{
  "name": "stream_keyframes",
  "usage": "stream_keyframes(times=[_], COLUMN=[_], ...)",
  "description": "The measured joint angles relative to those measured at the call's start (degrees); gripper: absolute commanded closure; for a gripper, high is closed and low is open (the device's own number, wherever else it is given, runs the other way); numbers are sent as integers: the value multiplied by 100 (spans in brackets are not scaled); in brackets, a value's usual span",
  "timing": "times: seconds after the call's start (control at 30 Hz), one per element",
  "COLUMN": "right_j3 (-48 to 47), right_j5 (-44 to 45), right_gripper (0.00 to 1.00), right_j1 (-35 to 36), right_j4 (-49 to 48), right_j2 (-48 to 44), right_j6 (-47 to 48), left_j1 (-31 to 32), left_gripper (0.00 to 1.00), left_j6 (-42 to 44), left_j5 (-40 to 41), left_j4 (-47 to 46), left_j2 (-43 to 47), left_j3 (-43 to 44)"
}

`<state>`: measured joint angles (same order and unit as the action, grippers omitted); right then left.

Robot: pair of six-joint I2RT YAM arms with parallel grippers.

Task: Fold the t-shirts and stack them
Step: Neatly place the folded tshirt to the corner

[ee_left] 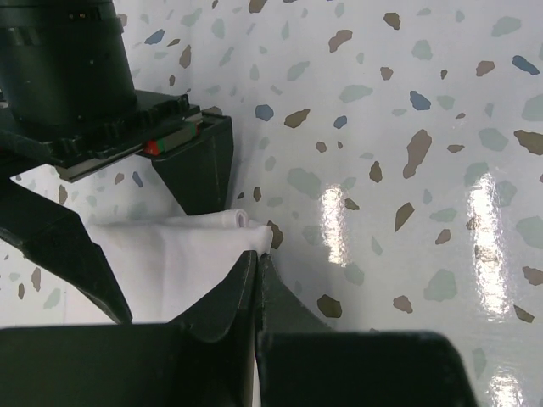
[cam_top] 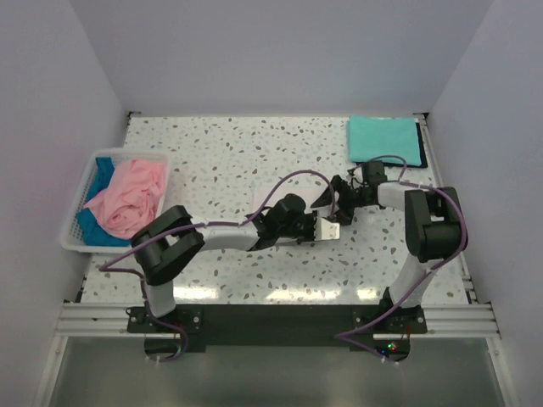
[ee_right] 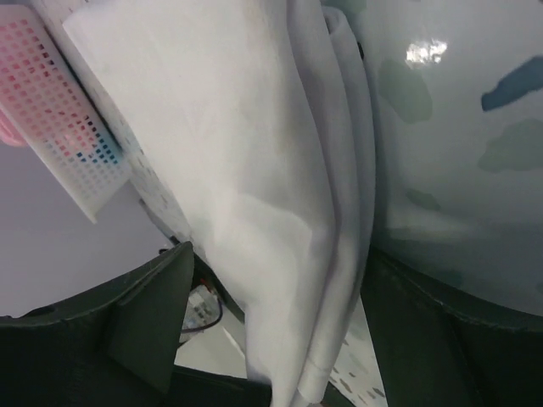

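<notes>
The white t-shirt [cam_top: 329, 227] is laid out in a folded rectangle, partly under my two grippers, at the table's middle. My left gripper [cam_top: 316, 227] is shut on a corner of it; in the left wrist view the fingers [ee_left: 257, 254] pinch the cloth's edge [ee_left: 170, 263] just above the table. My right gripper [cam_top: 337, 202] is open, and the white cloth [ee_right: 254, 170] hangs between its spread fingers [ee_right: 276, 254]. A folded teal t-shirt [cam_top: 383, 140] lies at the back right. The pink t-shirt [cam_top: 127, 197] and the blue t-shirt [cam_top: 95, 180] lie crumpled in the basket.
The white lattice basket [cam_top: 72, 242] stands at the left edge and also shows in the right wrist view [ee_right: 51, 110]. The right gripper's black body [ee_left: 195, 161] is close in front of my left fingers. Walls enclose the speckled table [cam_top: 229, 161].
</notes>
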<state>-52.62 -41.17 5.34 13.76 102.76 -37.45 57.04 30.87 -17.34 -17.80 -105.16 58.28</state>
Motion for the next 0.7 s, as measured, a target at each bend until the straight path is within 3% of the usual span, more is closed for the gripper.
stream_keyframes(times=[0.2,0.3,0.33,0.4,0.43,0.47,0.5,0.53,0.63,0.7], right_j3=[-304,-315,-315,-339,-380,-450,-566,-726,-1482,-2201], right_j5=[-208,-173,-146,17,94,184,297,483,1209,1672], right_gripper=[34,55,68,83,98,100,100,100,100,100], right_j1=[170,256,275,304,306,326,339,361,376,369], right_j4=[-509,-761,-822,-855,-820,-750,-625,-494,46,476], right_j2=[501,656,706,780,822,844,859,861,962,1169], right_j6=[-505,-667,-715,-706,-680,-592,-514,-382,197,682], left_j1=[-70,-109,-116,-122,-131,-151,-170,-181,-302,-442], left_gripper=[100,100,99,83,69,62,46,38,0,0], left_j6=[-168,-236,-273,-291,-323,-356,-420,-466,-726,-938], left_j5=[-33,-44,-44,-42,-31,-26,-15,-7,2,15], left_j4=[0,0,0,2,15,48,125,197,579,905], left_j2=[76,118,136,181,208,249,313,382,741,1038], left_j3=[0,-4,-7,-11,-11,-11,-11,-11,-11,-11])
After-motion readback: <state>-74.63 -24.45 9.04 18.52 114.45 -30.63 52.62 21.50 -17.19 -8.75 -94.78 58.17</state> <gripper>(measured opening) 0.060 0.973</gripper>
